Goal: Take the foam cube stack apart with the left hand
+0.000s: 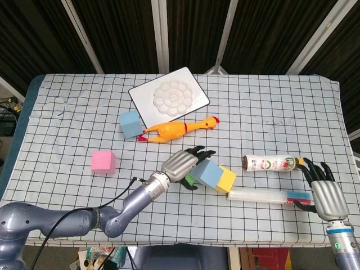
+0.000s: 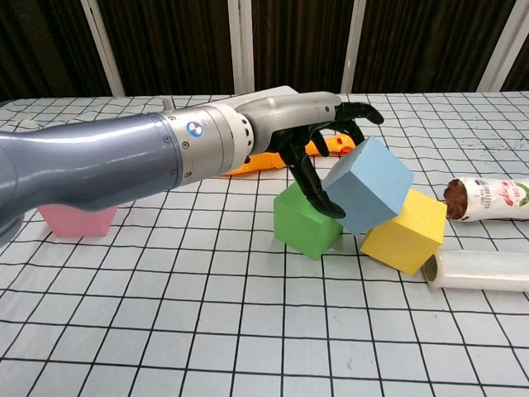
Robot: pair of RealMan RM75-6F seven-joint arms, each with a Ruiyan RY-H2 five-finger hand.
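Observation:
The stack is a blue foam cube lying tilted across a green cube and a yellow cube. My left hand hovers over the green cube, right against the blue one. Its thumb hangs down along the blue cube's left face and its fingers reach over the cube's top edge, spread apart, gripping nothing. In the head view only a sliver of the green cube shows under the hand. My right hand rests empty at the table's front right, fingers extended.
A pink cube sits front left, and another blue cube lies further back. A rubber chicken lies behind the stack, below a white palette tray. A bottle and a clear tube lie right of the stack.

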